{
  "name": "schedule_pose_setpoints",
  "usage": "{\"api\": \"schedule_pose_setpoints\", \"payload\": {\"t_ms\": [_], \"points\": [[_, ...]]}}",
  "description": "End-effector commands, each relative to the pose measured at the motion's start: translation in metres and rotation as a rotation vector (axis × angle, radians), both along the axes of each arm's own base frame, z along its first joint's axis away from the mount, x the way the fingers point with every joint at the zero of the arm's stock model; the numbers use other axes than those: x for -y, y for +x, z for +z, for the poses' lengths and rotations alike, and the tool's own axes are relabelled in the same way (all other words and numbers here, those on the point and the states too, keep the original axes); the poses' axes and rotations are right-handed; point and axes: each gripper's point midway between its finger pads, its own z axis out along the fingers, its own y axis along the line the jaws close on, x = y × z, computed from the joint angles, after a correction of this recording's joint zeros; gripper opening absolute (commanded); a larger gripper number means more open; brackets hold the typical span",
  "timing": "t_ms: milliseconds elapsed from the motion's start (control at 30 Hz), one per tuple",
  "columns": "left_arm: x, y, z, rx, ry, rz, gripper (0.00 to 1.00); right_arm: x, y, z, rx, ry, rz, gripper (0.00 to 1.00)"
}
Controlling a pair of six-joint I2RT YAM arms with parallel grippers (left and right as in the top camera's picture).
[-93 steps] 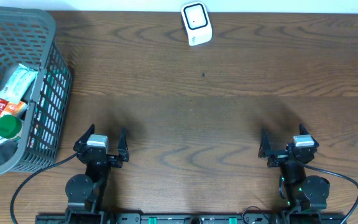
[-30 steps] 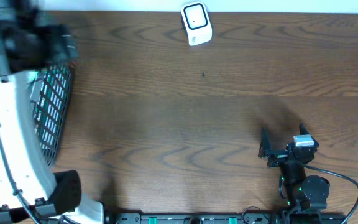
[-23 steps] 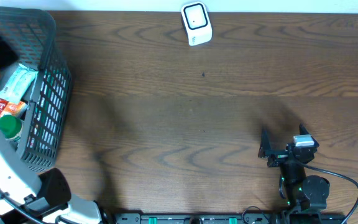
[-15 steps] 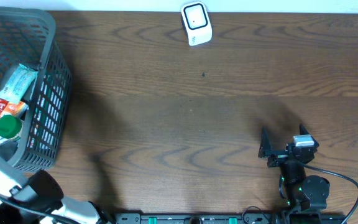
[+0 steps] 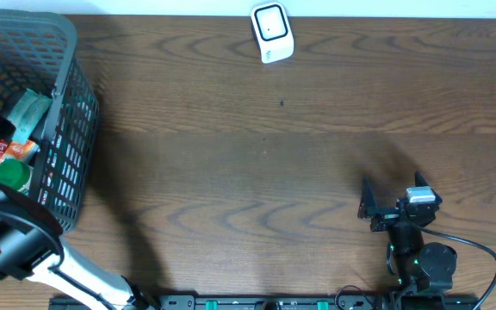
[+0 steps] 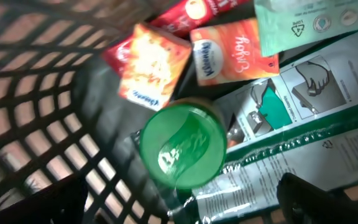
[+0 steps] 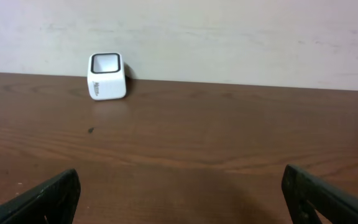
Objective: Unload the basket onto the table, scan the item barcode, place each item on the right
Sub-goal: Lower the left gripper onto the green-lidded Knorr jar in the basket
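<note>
Several items lie in a dark grey mesh basket (image 5: 71,129) at the table's left: a green-lidded jar (image 6: 180,146), red and orange packets (image 6: 148,68), an orange sachet (image 6: 232,53) and a white-and-green pouch (image 6: 309,109). My left gripper (image 6: 182,190) hangs open inside the basket, just above the green lid and holding nothing. Only its dark fingertips (image 6: 64,199) show at the bottom corners. The white scanner (image 5: 271,33) stands at the table's far edge. My right gripper (image 5: 392,194) rests open and empty at the front right, facing the scanner (image 7: 107,76).
My left arm's white link (image 5: 24,250) crosses the front left corner beside the basket. Bare wooden tabletop (image 5: 257,172) stretches between basket, scanner and right arm. A pale wall (image 7: 229,31) rises behind the scanner.
My left arm has left its rest spot at the table front, swung over the basket and come down toward the items, its jaws opening slightly wider. The right arm has not moved.
</note>
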Motion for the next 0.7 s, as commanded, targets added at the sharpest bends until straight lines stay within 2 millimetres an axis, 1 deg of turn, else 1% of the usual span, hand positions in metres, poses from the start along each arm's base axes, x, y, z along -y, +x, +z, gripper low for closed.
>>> {"api": "schedule_pose_setpoints", "payload": {"t_ms": [0, 200, 433, 533, 667], "points": [[0.006, 0.011, -0.017, 0.015, -0.075, -0.086, 0.98, 0.002, 0.0, -0.001, -0.005, 0.013, -0.009, 0.99], [0.004, 0.014, -0.044, -0.03, -0.119, -0.099, 0.98, 0.002, 0.0, -0.001, -0.005, 0.013, -0.009, 0.99], [0.007, 0.01, -0.069, -0.085, -0.172, -0.103, 0.98, 0.002, 0.0, -0.001, -0.005, 0.013, -0.009, 0.99], [0.008, 0.009, -0.074, -0.096, -0.182, -0.101, 0.98, 0.002, 0.0, -0.001, -0.005, 0.013, -0.009, 0.99], [0.008, 0.009, -0.075, -0.098, -0.183, -0.101, 0.98, 0.002, 0.0, -0.001, -0.005, 0.013, -0.009, 0.99]]}}
